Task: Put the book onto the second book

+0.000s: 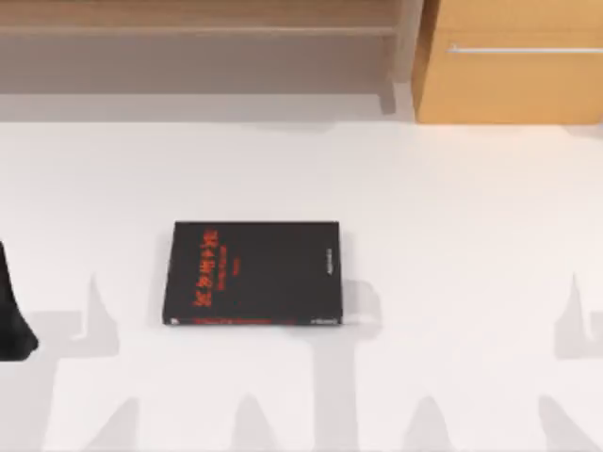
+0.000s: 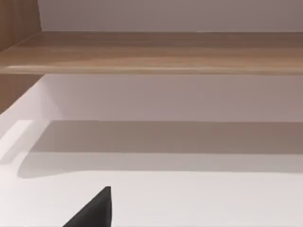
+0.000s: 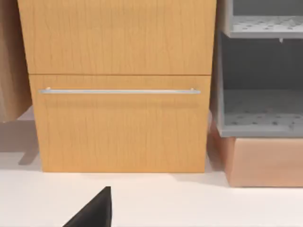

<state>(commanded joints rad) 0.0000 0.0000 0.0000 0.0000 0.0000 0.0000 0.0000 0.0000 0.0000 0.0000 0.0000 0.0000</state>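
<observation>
One book lies on the white table [image 1: 452, 235] in the top view: the second book [image 1: 254, 273], black with red lettering down its cover and along its spine, flat, a little left of the middle and touching nothing else. I count no other book beside it, so I cannot tell where the light blue book is. My left arm [image 1: 13, 315] shows as one dark shape at the table's left edge, well apart from the black book. At the back stand a long wooden shelf [image 1: 198, 28] and, to its right, one wooden drawer cabinet [image 1: 513, 66] with a single metal handle [image 1: 523, 49]. My left wrist view faces that shelf [image 2: 156, 52] across bare table, with one dark fingertip [image 2: 94, 210] low in the picture. My right wrist view faces the cabinet [image 3: 118, 85] with a grey rack [image 3: 260, 75] beside it, and one dark fingertip [image 3: 94, 210]. Whether either claw is apart or together, I cannot tell.
</observation>
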